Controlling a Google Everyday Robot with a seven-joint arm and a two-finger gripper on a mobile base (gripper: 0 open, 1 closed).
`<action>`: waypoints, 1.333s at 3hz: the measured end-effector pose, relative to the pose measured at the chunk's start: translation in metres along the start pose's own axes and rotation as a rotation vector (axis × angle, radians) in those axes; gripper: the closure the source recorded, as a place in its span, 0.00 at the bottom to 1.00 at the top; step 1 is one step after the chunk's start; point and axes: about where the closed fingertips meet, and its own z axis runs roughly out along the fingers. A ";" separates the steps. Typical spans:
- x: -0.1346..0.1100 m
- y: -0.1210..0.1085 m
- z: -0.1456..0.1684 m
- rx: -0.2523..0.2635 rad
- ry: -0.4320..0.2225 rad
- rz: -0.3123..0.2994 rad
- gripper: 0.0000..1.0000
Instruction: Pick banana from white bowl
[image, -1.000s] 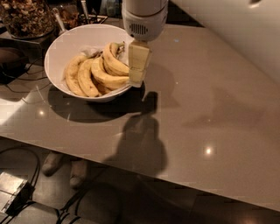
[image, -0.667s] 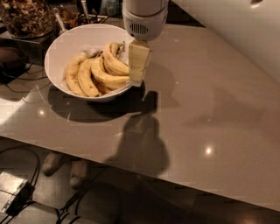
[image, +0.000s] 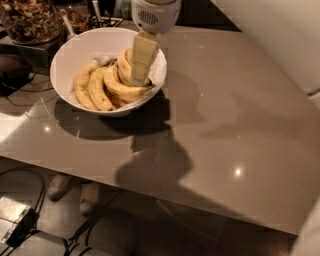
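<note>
The white bowl (image: 75, 47) stands at the table's far left and holds several ripe yellow bananas. My gripper (image: 138, 79) hangs from its white wrist (image: 155, 14) and reaches over the bowl's right side. Its tip is over the topmost curved banana (image: 120, 87), which lies across the others near the right rim. I cannot tell whether it touches that banana. The other bananas (image: 92, 90) lie to its left.
The grey table (image: 225, 125) stretches right and toward me. A dark glass jar of nuts (image: 30, 20) and a holder with utensils (image: 95, 15) stand behind the bowl. A dark object with cables (image: 12, 70) lies left of the bowl. The table's front edge (image: 150, 187) drops to the floor.
My gripper has moved left from the bowl's right rim to over the bananas inside it. The bowl and bananas have not moved.
</note>
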 end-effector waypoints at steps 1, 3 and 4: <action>-0.022 -0.006 0.005 -0.044 -0.013 0.003 0.11; -0.050 -0.016 0.021 -0.090 -0.019 -0.005 0.35; -0.055 -0.017 0.032 -0.110 -0.012 -0.013 0.32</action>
